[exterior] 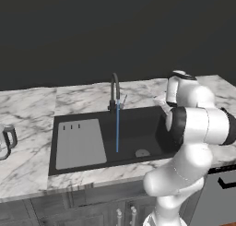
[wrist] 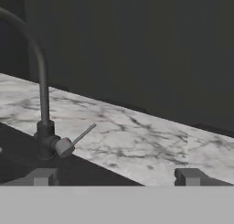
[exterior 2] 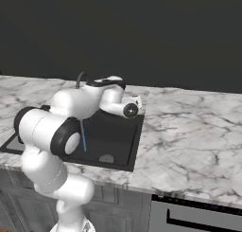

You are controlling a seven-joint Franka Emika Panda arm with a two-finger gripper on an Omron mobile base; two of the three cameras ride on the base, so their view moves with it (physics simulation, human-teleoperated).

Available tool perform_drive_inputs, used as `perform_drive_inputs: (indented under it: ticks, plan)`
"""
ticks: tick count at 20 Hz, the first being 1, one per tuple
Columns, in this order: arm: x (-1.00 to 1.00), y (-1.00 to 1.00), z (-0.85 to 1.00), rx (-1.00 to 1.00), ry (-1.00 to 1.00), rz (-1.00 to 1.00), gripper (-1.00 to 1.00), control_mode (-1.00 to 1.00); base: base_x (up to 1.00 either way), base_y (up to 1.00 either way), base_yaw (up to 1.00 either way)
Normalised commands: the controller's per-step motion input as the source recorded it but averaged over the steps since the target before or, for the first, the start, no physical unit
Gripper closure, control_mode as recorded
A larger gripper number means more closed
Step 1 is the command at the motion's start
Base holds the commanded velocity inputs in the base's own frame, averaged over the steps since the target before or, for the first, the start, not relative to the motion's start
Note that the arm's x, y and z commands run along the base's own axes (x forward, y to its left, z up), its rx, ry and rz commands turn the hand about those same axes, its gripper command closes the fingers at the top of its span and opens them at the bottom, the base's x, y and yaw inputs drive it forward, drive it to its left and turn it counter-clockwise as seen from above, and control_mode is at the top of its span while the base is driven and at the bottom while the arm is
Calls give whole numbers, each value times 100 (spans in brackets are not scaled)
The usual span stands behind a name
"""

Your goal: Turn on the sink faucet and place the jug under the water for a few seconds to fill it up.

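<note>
- water runs from the sink faucet into the sink
- gripper spread apart, empty
- jug waits at counter's left edge, unfilled

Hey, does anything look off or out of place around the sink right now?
Slightly: a thin blue water stream runs from the dark gooseneck faucet into the black sink with nothing beneath it. The translucent jug with a dark handle sits far off on the marble counter.
</note>
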Motion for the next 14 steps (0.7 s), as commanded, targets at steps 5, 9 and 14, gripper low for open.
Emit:
perform_drive_inputs:
  ticks: [5,9,14]
  plan:
    - [-74,17,25,-20,17,11,-100,-100,0,0,0]
    - [-61,25,25,-14,9,13,-100,-100,0,0,0]
    - [-52,20,30,-3,1,13,-100,-100,0,0,0]
